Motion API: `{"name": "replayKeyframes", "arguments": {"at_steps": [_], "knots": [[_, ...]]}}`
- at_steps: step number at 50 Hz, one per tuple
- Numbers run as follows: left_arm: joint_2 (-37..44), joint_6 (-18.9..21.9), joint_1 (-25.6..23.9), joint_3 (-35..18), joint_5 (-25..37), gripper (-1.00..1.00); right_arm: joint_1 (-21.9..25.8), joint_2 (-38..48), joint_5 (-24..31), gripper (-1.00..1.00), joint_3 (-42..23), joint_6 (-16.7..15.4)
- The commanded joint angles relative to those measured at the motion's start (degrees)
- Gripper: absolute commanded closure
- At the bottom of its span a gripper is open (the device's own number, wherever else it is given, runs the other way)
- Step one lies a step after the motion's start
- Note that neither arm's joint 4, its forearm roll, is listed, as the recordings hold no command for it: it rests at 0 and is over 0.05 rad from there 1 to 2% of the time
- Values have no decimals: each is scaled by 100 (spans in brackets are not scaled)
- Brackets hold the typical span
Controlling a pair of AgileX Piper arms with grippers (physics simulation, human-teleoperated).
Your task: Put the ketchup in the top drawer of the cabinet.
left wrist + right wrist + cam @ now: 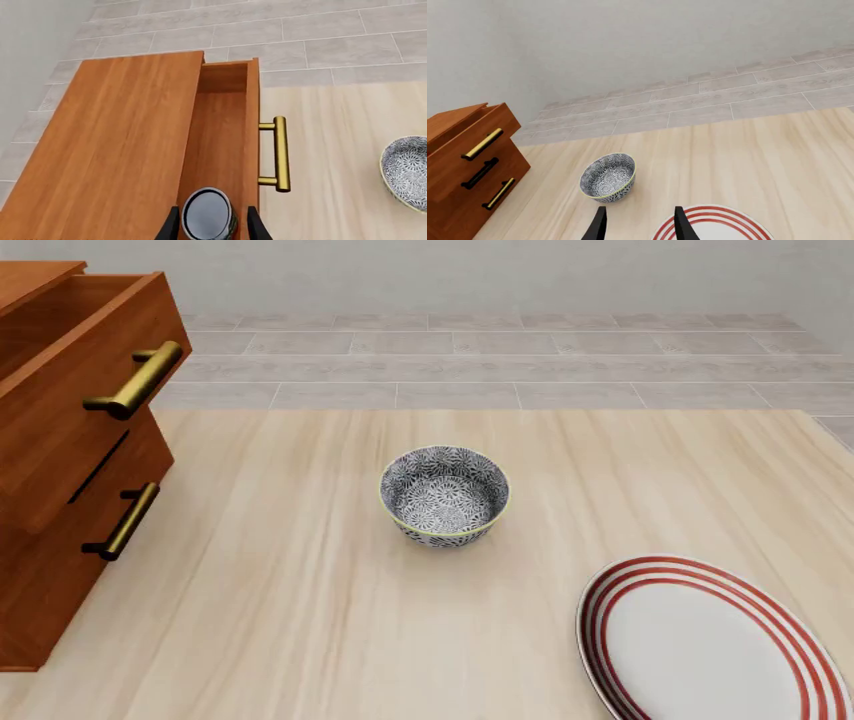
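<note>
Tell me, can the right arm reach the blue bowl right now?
Probably yes. The right arm's fingers are spread with nothing between them, the bowl sits just ahead on the table, and nothing stands between them; the plate lies below.

Patterned bowl [445, 494] mid-table [320, 620], red-ringed plate [714, 645] near it (partly cropped, seemingly empty).

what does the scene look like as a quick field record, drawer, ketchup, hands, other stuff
top drawer: reddish-brown wooden drawer with brass bar handle, pulled open
ketchup: small cylindrical container with dark grey round top, standing inside the open drawer
left hand: fingers on both sides of the ketchup
right hand: open, holding nothing, above the red-striped white plate
lower drawer: closed
bowl: blue-white patterned bowl upright on the light wooden table, apart from the plate
</note>
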Motion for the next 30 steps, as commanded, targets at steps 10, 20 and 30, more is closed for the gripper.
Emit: {"name": "replayKeyframes", "arguments": {"at_steps": [10, 20, 30], "knots": [[-464, -6, -600, -705, 684, -100, 0, 0, 0, -100, 0, 0], [-703, -38, -1175, -817, 931, -100, 0, 0, 0, -100, 0, 0], [-763, -370, -2053, -535, 679, -100, 0, 0, 0, -100, 0, 0]]}}
